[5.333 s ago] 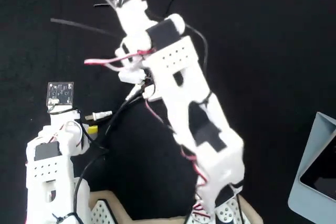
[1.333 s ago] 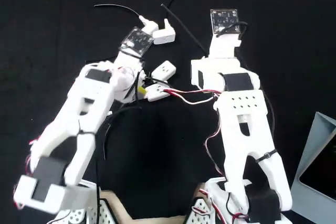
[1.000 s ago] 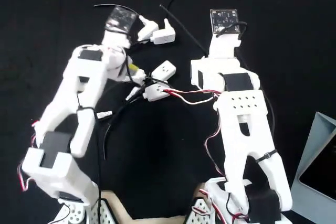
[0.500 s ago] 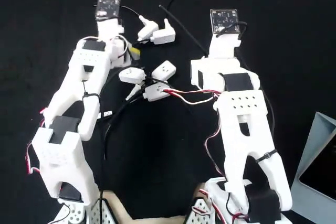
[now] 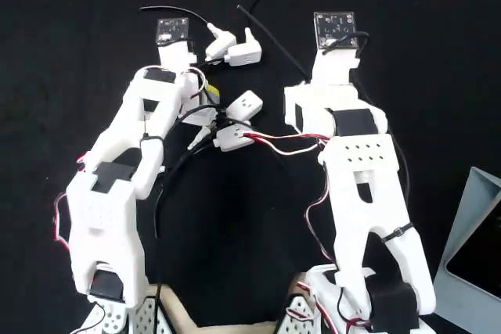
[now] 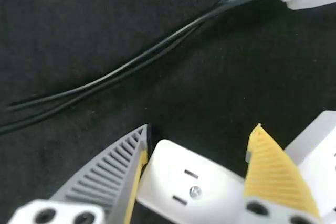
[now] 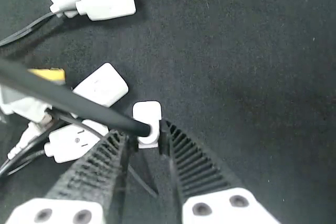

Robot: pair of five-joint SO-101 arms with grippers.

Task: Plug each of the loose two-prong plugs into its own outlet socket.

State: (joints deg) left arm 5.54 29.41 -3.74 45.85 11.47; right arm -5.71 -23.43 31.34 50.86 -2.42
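White socket [image 6: 191,188] | left hand [image 6: 202,132] wide astride it | advised: centre first, then close square on its sides | right hand [image 7: 146,132] narrow, holding corded plug [image 7: 147,115]

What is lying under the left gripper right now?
A white plastic outlet socket block, two slots facing up, lies on the black cloth between the spread fingers of the left gripper. The fingers cover its sides, so any cord on it cannot be seen.
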